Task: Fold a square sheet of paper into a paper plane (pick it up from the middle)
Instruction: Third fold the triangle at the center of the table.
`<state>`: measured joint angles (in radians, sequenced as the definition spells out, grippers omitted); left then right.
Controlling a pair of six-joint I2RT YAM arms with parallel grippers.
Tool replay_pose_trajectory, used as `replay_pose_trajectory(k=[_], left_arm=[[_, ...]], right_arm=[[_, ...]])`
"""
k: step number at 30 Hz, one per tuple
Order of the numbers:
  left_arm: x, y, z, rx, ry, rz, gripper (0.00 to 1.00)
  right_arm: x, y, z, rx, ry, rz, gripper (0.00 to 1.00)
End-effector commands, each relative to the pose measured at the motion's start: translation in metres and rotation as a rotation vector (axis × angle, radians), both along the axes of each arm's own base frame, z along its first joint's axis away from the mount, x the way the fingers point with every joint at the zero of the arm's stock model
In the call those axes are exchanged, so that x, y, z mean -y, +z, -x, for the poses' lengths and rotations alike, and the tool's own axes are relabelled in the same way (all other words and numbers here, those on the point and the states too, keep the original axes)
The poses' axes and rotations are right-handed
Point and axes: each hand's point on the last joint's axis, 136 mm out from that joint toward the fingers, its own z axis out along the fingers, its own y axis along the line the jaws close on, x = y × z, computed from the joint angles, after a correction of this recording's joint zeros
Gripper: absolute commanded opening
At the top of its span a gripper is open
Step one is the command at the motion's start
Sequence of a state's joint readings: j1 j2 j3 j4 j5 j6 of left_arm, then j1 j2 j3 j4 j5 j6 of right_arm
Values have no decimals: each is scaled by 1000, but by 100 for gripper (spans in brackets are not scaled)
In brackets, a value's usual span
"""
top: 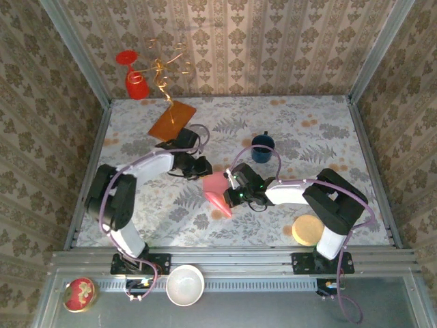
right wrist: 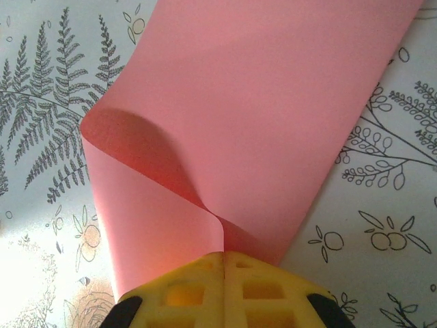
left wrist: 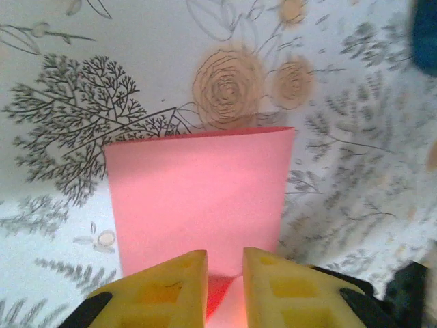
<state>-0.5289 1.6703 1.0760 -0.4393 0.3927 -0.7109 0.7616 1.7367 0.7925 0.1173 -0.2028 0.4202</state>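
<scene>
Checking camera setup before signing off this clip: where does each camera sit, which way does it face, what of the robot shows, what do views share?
Top external: above and behind the robot, looking down on the table; left arm, right arm, left gripper, right gripper.
Left wrist: on the left arm, facing along its parted yellow fingers over the sheet of paper.
Right wrist: on the right arm, facing along its shut fingers pinching the paper's curl.
Shared: all three show the paper.
</scene>
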Motion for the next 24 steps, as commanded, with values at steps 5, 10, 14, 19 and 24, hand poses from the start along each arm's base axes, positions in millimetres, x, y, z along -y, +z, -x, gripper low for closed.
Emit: replay_pose_trajectory(k=[5,10,14,19,24], left_arm=[[8,6,33,-37,117,58,20],[14,-5,54,-89,172,102,13],[23,-10,64,-124,163,127,11],[37,-18,72,-157,136,122,8],[37,-28,75,-177,148,103,8]], right_arm=[[2,-8,5,-66,-4,23,0],[3,-10,5,-74,-7,28,0],[3,-10,6,-78,-8,27,0],[3,-11,5,-80,-11,26,0],[3,-11,5,-77,-9,25,0]])
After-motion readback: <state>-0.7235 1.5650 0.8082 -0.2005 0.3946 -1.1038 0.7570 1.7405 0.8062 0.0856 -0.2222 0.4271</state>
